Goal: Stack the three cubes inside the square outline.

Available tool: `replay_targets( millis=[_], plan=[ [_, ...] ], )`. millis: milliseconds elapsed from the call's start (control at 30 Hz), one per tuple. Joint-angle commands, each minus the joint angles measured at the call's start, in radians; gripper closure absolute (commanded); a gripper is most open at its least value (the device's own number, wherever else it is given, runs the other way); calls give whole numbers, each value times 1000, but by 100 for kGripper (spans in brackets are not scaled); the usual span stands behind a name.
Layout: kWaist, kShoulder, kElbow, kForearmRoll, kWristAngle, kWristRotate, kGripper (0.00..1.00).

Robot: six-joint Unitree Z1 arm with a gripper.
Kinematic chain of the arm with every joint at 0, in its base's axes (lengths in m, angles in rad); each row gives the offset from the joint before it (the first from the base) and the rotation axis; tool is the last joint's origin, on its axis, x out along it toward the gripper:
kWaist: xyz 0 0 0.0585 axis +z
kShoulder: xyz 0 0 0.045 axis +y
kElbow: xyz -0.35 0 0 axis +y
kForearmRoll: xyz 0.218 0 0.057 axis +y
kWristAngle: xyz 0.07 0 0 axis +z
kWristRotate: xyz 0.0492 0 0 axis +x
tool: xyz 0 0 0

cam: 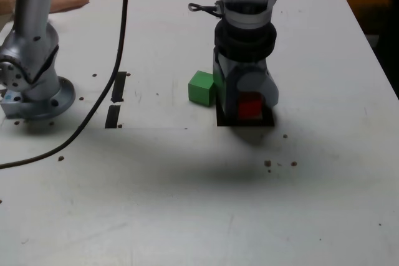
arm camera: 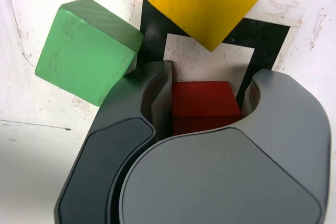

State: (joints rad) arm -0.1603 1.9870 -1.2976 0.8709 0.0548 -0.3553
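Small solid red cube (arm camera: 202,100), matte and sharp-edged, clamped between the grey gripper's (arm camera: 207,95) fingers (arm camera: 157,95).
It sits square to the black tape square outline (arm camera: 268,40), with no long axis.

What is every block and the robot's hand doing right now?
Small red wooden cube: held between the fingers, over the square.
Small green wooden cube: on the table beside the square.
Small yellow wooden cube: lying across the square's tape edge.
Black tape square outline: no stack yet.
Grey gripper: shut on the red cube.
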Motion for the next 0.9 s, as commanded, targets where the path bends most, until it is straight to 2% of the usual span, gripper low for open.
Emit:
replay_targets(
  millis=[0,300,467,633,867],
  plan=[
    [2,-9,1,-5,0,3,68],
    [2,-6,-4,-10,-1,8,46],
    [2,-10,-6,1,-6,13,37],
    [2,-20,6,6,-9,13,32],
    [2,-41,15,14,-5,21,30]
  ],
)
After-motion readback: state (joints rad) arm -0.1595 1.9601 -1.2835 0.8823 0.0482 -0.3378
